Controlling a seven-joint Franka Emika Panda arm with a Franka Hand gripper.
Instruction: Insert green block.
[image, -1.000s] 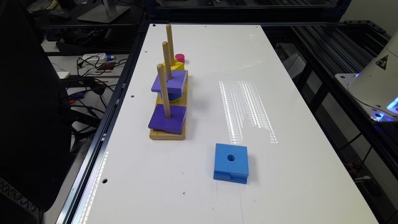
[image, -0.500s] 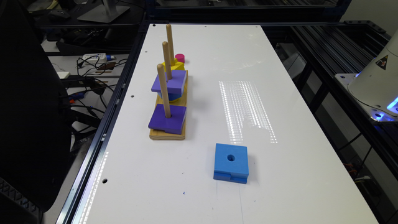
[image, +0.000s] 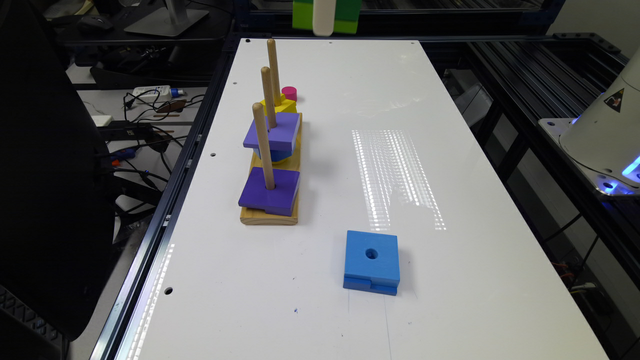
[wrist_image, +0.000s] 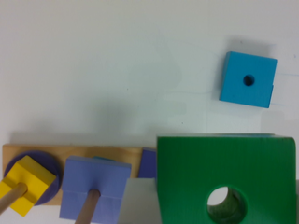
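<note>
The green block (image: 350, 14) hangs high at the far end of the table, dark green over lime, with my white gripper (image: 324, 17) across its front, shut on it. In the wrist view the green block (wrist_image: 224, 172) looms close, its round hole over white table beside the wooden peg board (wrist_image: 74, 156). The board (image: 270, 217) carries three upright pegs. The nearest peg (image: 262, 145) holds a dark purple block (image: 270, 192). A lighter purple block (image: 273, 131) sits on the middle peg. The far peg has a yellow block (image: 280, 105).
A blue square block (image: 371, 260) with a centre hole lies flat on the white table toward the front, also in the wrist view (wrist_image: 247, 79). A pink cylinder (image: 289, 93) stands behind the board. The arm's white base (image: 605, 135) is at the exterior view's right.
The gripper with the green block has come into the exterior view at the top edge. The peg board and the blue block have not moved.
</note>
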